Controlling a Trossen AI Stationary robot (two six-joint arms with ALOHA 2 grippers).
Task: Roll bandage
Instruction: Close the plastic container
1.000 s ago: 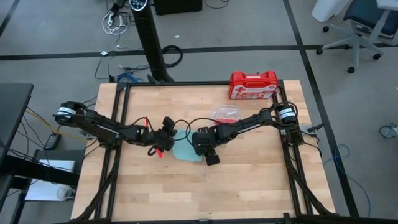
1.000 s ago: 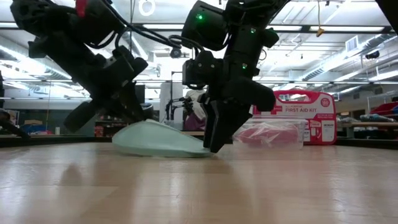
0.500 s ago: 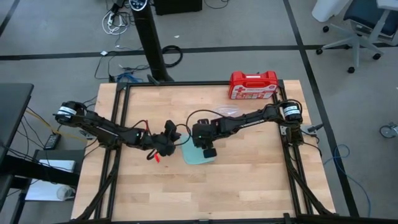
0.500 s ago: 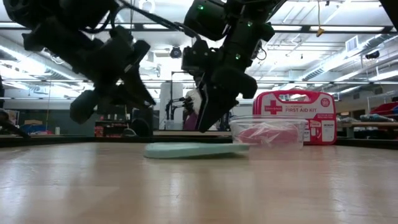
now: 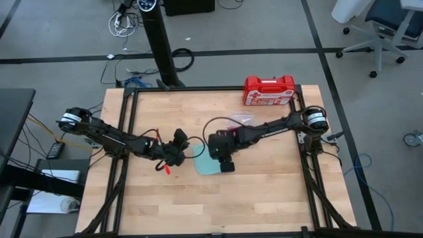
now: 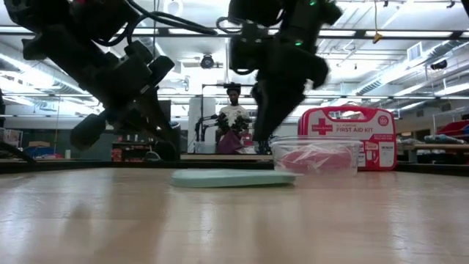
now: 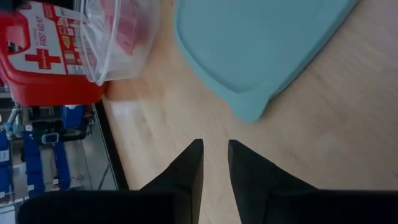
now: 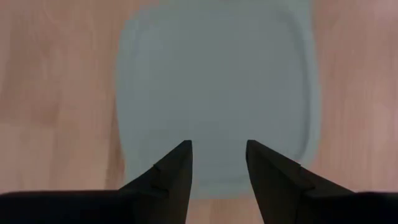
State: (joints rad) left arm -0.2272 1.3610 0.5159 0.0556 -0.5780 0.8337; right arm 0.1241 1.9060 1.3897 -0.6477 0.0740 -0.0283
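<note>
The red bandage (image 7: 126,26) lies inside a clear plastic container (image 6: 315,155) that stands on the table in front of the red first-aid case (image 5: 269,90). A pale blue square lid (image 5: 206,165) lies flat on the wood near the table's middle. My right gripper (image 8: 219,155) hangs open above the lid, fingers pointing steeply down, touching nothing. My left gripper (image 7: 215,155) is open by a narrow gap, just left of the lid above the table, with nothing between its fingers.
The first-aid case (image 6: 348,138) stands at the table's far edge, right of centre. A black frame (image 5: 132,132) runs along the table's sides. Bare wood (image 5: 218,205) fills the near half. A person (image 6: 234,121) stands in the room beyond.
The pale blue lid, tilted with one edge raised between the two grippers a second ago, has dropped flat onto the table and shifted a little toward the right. My right gripper has risen clear above it.
</note>
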